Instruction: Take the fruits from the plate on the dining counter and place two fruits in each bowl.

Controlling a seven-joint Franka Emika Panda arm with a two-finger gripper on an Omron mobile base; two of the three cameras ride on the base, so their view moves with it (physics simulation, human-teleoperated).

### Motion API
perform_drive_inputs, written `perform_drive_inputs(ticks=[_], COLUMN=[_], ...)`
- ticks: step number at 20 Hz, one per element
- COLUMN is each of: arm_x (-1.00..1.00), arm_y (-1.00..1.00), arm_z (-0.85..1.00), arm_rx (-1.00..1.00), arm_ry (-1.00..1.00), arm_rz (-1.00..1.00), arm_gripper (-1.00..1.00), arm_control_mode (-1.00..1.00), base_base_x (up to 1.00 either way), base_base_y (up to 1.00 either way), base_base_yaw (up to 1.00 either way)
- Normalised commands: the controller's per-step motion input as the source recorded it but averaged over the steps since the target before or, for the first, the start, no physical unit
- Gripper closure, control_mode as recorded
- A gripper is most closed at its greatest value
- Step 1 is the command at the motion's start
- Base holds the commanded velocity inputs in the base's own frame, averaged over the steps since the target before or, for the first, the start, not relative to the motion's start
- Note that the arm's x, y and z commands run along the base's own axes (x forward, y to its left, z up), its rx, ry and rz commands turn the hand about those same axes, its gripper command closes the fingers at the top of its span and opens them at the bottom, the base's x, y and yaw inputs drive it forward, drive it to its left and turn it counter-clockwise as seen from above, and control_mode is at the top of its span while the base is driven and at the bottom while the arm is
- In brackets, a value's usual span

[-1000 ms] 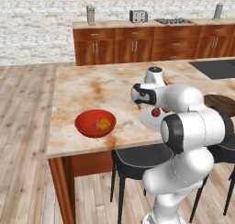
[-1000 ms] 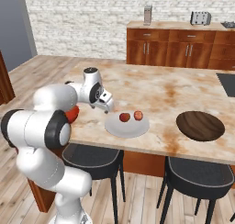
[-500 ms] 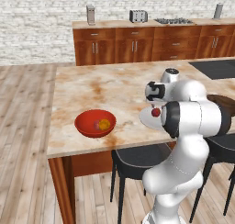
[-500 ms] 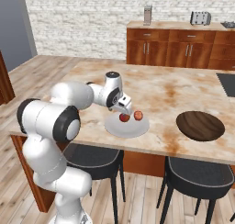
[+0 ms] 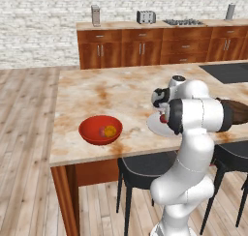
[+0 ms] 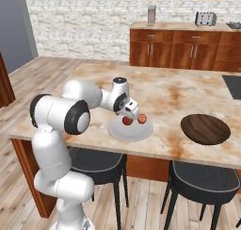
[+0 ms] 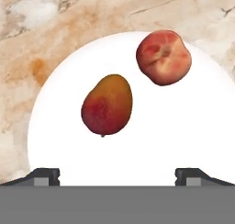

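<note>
The tabletop (image 6: 188,90), beige marble streaked with rust brown, carries everything: the red bowl (image 5: 100,129) near its left end, the dark brown bowl (image 6: 205,128) well apart toward the right, and the pale plate (image 6: 136,131) between them near the front edge. The red bowl already holds an orange-yellow fruit (image 5: 110,130) with what looks like a second, reddish one beside it; the brown bowl looks empty. So the two fruits on the plate are probably meant for the brown bowl.

On the plate, the mango-shaped red fruit (image 7: 107,104) lies a little apart from the rounder peach-like fruit (image 7: 163,57), neither touching the other. The gripper (image 6: 131,110) hovers just above them, its fingers (image 7: 46,175) spread wide and holding nothing, the mango-shaped fruit roughly centred between them.

Both fruits look light, smooth and rounded, so they may roll or slip on the slick plate. I judge the best hold is across the mango-shaped fruit's narrow waist at its widest height, closing gently, since the skin may bruise.

Against half a second ago, the arm has folded closer over the plate, and the hand has dropped nearer the fruits. The fruits, plate and bowls lie as they did.
</note>
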Motion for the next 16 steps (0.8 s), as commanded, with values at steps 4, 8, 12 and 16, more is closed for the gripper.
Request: perform_drive_inputs(ticks=[4, 8, 12, 16], arm_x=[0.22, 0.29, 0.41, 0.37], arm_y=[0.00, -0.04, -0.08, -0.08], arm_z=[-0.36, -0.37, -0.09, -0.10], arm_rx=[-0.02, 0.00, 0.00, 0.00], arm_ry=[0.00, 0.00, 0.00, 0.00], arm_rz=[-0.05, -0.02, -0.01, 0.00], arm_gripper=[-1.00, -1.00, -1.00, -1.00], arm_control_mode=[-1.00, -1.00, -1.00, -1.00], base_base_x=[0.00, 0.00, 0.00, 0.00], base_base_y=[0.00, 0.00, 0.00, 0.00], base_base_yaw=[0.00, 0.00, 0.00, 0.00])
